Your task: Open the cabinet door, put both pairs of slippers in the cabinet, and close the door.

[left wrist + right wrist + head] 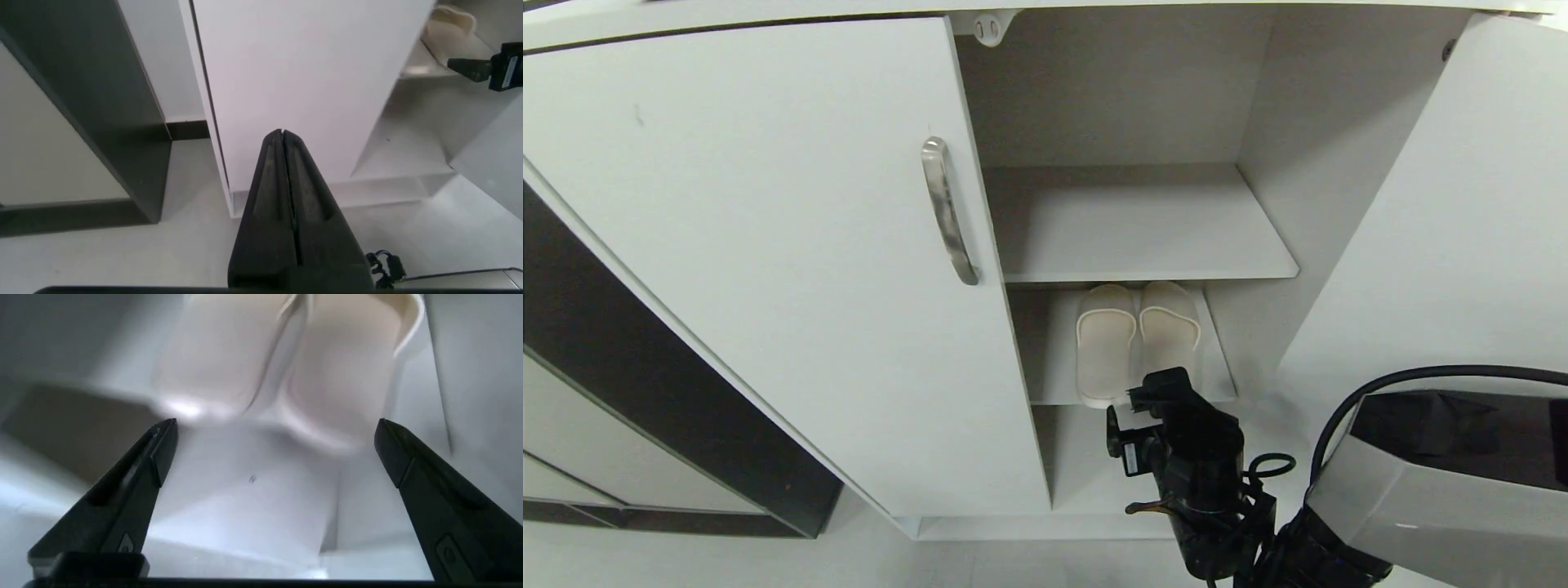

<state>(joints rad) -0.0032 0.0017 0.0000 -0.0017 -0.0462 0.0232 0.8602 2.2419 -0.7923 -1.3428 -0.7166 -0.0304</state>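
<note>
Pale grey floor (686,563) runs up to a white two-door cabinet (768,245). Nearest you, the left gripper (282,135) hangs low over that floor, its fingers pressed together on nothing, facing the closed left door. Further in, the right gripper (274,437) sits at the lip of the middle shelf (1049,359), jaws spread wide and empty, just short of the heels. The pair of cream soft slippers with pale trim (1137,335) lies side by side on that shelf, toes toward the back. Expect them to be light, floppy and squashy. Pinch the two inner heel edges together, or one will likely fold or slip. Beyond is the upper shelf (1135,229), and the right door (1445,245) stands open.
</note>
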